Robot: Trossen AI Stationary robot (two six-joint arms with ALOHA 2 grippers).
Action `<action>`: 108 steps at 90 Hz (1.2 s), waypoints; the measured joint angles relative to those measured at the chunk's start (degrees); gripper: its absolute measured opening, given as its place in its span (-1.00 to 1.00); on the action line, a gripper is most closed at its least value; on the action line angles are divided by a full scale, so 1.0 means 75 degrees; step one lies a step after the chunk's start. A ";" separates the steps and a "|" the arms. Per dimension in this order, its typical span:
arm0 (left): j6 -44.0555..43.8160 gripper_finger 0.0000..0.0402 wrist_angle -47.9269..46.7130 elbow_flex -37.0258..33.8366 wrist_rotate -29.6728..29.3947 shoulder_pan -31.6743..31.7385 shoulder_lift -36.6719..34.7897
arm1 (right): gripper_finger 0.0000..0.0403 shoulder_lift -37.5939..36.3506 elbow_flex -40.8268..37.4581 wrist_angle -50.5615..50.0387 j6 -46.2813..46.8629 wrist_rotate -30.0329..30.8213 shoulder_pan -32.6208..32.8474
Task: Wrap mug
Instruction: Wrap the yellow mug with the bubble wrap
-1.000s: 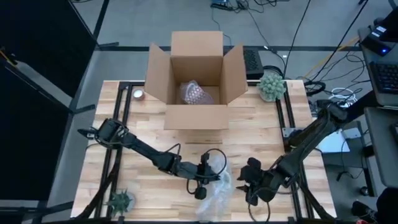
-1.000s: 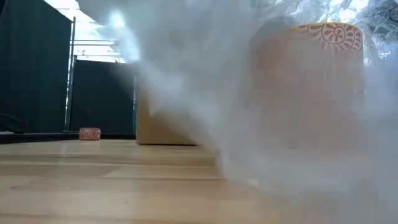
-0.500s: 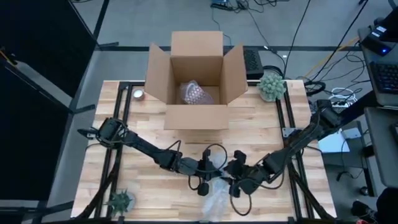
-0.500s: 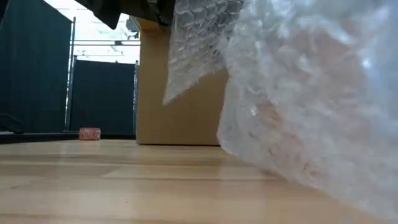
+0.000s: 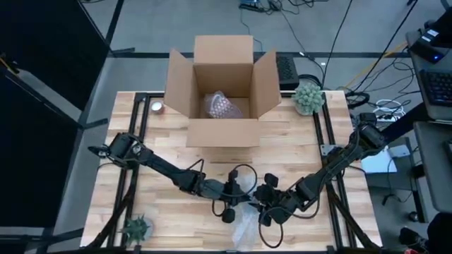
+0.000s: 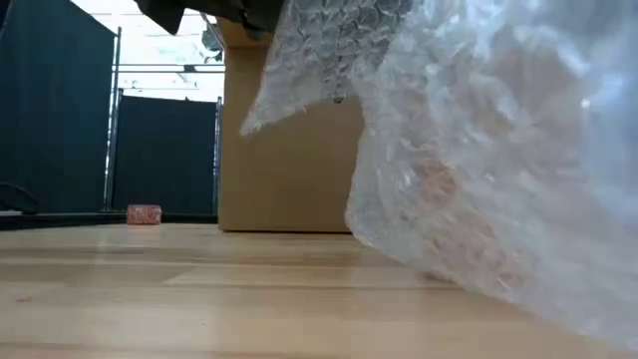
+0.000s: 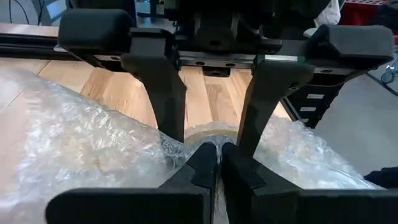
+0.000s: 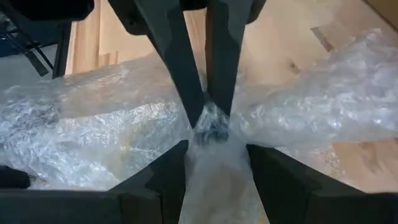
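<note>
Meeting over the bubble wrap (image 5: 246, 224) at the worktop's (image 5: 169, 152) near edge, our right gripper (image 5: 267, 209), newly arrived, closes its jaws on a fold beside the one our left gripper (image 7: 217, 163) pinches; the mug (image 6: 469, 199) sits enclosed.

A tan mug (image 6: 469, 189) lies swathed in clear bubble wrap (image 5: 246, 224) at the table's near edge
</note>
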 joint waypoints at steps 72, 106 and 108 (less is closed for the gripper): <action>-0.0409 -0.20 -0.5487 -0.0005 -0.0547 -0.0541 -0.2395 | -0.22 0.0029 -0.0029 -0.0045 -0.0099 -0.0067 0.0000; -0.0762 -0.20 -0.1965 -0.0679 -0.0571 -0.0989 -0.0793 | -0.22 0.0032 -0.0032 0.0023 -0.0210 -0.0049 0.0000; -0.0502 -0.20 -0.1701 -0.0555 -0.0565 -0.0970 -0.0713 | -0.22 0.0032 -0.0032 0.0031 -0.0210 -0.0049 0.0000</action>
